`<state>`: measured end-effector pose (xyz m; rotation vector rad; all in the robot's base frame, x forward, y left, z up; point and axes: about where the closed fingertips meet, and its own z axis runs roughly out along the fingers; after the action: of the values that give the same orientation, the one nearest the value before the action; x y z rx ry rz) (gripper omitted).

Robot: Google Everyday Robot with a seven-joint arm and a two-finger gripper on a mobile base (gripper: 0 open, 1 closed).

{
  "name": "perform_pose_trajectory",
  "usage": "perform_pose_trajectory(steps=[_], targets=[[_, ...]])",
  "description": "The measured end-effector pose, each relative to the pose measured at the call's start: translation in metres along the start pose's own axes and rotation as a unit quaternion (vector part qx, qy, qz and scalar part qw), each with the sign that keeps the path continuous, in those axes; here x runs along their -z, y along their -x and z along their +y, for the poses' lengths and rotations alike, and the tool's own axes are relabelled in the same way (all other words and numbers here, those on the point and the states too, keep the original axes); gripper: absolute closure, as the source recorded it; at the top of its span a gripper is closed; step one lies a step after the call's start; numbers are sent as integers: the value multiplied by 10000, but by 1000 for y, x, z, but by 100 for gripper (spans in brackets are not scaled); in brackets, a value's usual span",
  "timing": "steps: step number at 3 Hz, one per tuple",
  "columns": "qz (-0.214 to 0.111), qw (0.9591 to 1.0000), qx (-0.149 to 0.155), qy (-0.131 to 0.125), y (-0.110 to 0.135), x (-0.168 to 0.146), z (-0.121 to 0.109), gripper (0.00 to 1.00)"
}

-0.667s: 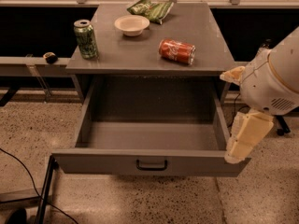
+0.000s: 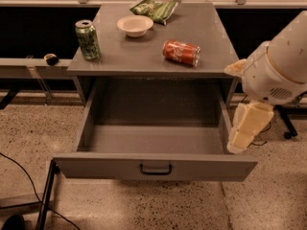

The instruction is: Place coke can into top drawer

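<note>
The red coke can (image 2: 181, 52) lies on its side on the grey cabinet top (image 2: 206, 28), right of centre. The top drawer (image 2: 154, 166) is pulled fully open below it; its inside looks empty and its dark pull handle faces me. My gripper (image 2: 245, 127) hangs at the right, beside the drawer's right wall and higher than the cabinet top, near its right front corner. It is apart from the can and holds nothing that I can see.
A green can (image 2: 88, 40) stands upright at the cabinet top's left edge. A white bowl (image 2: 135, 26) and a green snack bag (image 2: 154, 8) sit toward the back. A cable (image 2: 19, 174) and a stand leg (image 2: 45, 198) lie on the floor at the left.
The arm and gripper have shifted slightly at the right of the drawer. The coke can and drawer have not moved.
</note>
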<state>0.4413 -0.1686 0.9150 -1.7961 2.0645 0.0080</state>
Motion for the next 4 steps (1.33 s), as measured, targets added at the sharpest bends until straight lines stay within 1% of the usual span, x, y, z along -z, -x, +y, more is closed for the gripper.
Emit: perform_pose_trajectory(steps=[1,2,3,4], targets=[[442,9986,-140,-272,-9,2,-51,0],[936,9945,-231,-409,-20,-7,-114,0],[1077,9930,-168,-465,-19,-28,-176,0],[833,9957,69,-401,10,-64,-221,0]])
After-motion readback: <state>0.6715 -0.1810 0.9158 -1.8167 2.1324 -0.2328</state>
